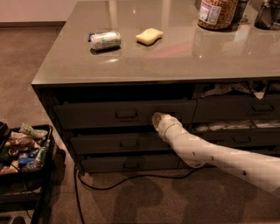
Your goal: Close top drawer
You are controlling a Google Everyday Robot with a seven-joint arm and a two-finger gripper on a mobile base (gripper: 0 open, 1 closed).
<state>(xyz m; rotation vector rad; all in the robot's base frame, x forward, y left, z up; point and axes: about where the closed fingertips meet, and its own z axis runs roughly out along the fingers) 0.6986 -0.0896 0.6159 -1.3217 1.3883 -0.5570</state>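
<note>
The top drawer (87, 114) is sitting directly under the front edge of the counter (175, 61). Its tall dark grey front is facing the camera, and a small metal handle (126, 114) is hanging at the middle of that front. A dark band is showing above the top drawer; how far it is standing out cannot be told.

The tool (156, 120) is pointing at the top drawer's front, just right of the handle and low on the panel, and it appears to be touching the panel. Whether the tool is open or closed cannot be told, and nothing is showing in its hold. The pale arm (218, 155) is reaching in from below and to the right of the top drawer.

Two shallower drawers (100, 143) are lying stacked beneath the top drawer. Narrower drawers (236, 108) are standing to its right, with papers (225, 89) sticking out above them.

Above the top drawer, on the counter, a can (105, 40) is lying on its side with a yellow sponge (149, 36) near it. A jar (217, 13) is standing farther back, above and to the right of the top drawer.

Left of and below the top drawer, a black cart (43, 131) is holding assorted packets. A dark cable (131, 178) is trailing over the floor beneath the top drawer.
</note>
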